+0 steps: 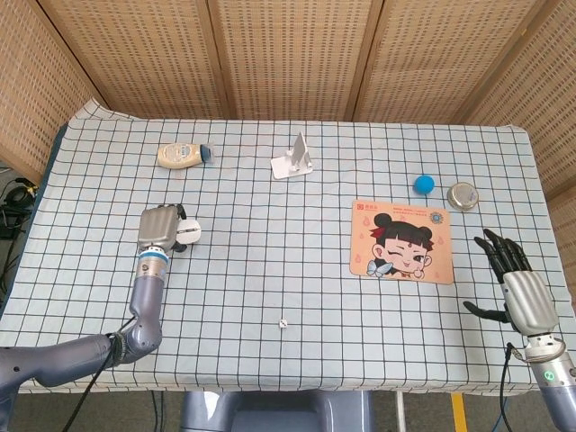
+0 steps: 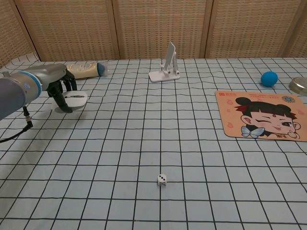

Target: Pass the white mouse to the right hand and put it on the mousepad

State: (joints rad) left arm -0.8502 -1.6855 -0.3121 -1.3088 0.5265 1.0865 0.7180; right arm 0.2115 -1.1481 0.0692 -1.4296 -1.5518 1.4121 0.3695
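The white mouse (image 1: 188,232) (image 2: 76,98) is gripped in my left hand (image 1: 159,229) (image 2: 61,86) at the table's left side. Dark fingers curl around it and it hangs slightly above the checked cloth, with a shadow beneath. The cartoon-printed mousepad (image 1: 402,253) (image 2: 261,120) lies flat on the right half of the table with nothing on it. My right hand (image 1: 523,290) hovers by the table's near right corner, fingers spread and holding nothing; only the head view shows it.
A cream bottle (image 1: 183,155) lies at the back left and a white phone stand (image 1: 294,160) stands at the back middle. A blue ball (image 1: 423,184) and a metal tin (image 1: 463,195) sit behind the mousepad. A small die (image 1: 283,322) lies near the front middle.
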